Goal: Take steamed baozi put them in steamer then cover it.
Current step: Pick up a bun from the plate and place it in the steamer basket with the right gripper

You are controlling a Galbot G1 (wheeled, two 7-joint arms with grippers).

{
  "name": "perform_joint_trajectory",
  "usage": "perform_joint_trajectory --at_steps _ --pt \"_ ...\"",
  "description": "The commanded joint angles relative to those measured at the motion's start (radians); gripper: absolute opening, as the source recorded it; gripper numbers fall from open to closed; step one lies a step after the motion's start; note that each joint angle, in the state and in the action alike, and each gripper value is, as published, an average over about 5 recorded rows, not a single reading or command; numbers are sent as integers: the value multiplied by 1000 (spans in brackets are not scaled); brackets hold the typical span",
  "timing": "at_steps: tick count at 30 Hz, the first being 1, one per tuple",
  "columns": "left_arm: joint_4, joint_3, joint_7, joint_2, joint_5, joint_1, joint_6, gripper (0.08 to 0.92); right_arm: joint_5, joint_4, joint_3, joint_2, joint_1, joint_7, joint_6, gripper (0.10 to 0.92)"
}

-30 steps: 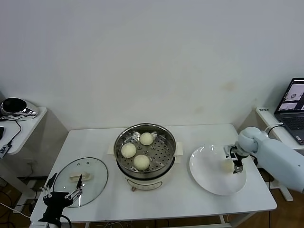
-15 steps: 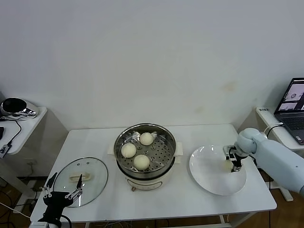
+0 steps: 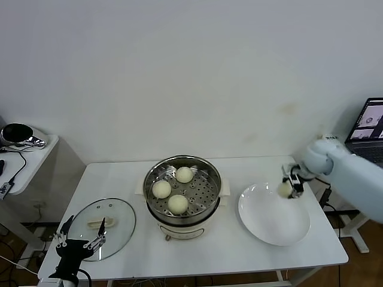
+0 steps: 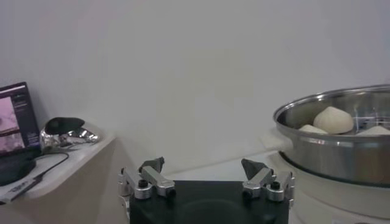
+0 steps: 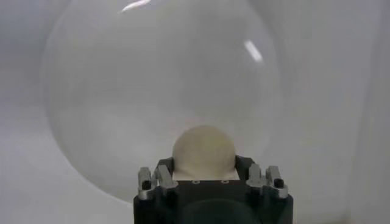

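Three cream-white baozi (image 3: 178,203) lie on the perforated tray of the steel steamer (image 3: 212,192) at the table's middle. My right gripper (image 3: 288,187) is shut on another baozi (image 3: 284,189) and holds it above the far right rim of the white plate (image 3: 266,218). In the right wrist view that baozi (image 5: 203,152) sits between the fingers with the plate (image 5: 122,91) below. The glass cover (image 3: 116,230) with its cream handle lies flat at the table's front left. My left gripper (image 3: 78,242) hangs open at the table's front left edge, just off the cover; its fingertips (image 4: 153,165) are spread wide.
A laptop (image 3: 370,128) stands on a side stand to the right. A small table with a shiny dome object (image 3: 21,134) and cables is on the left. The steamer's rim (image 4: 329,100) shows to one side in the left wrist view.
My right gripper closed on the baozi on the plate and lifted it up and slightly toward the far side. The left arm stayed still.
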Motion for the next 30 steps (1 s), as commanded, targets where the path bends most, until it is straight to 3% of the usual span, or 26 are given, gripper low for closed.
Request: perform_joint_trajectory --at_steps 1,7,14,30 --pt "2 6 0 0 0 -3 0 823 405 205 -385 79 546 69 -167 634" --pt "7 15 0 1 0 -9 0 823 601 246 -461 233 621 129 -262 644" --pt "9 13 -1 2 -2 -10 -1 823 737 186 -467 418 560 198 -349 645" --pt "0 5 -1 1 -6 -11 1 823 658 1 -444 567 301 248 -407 645"
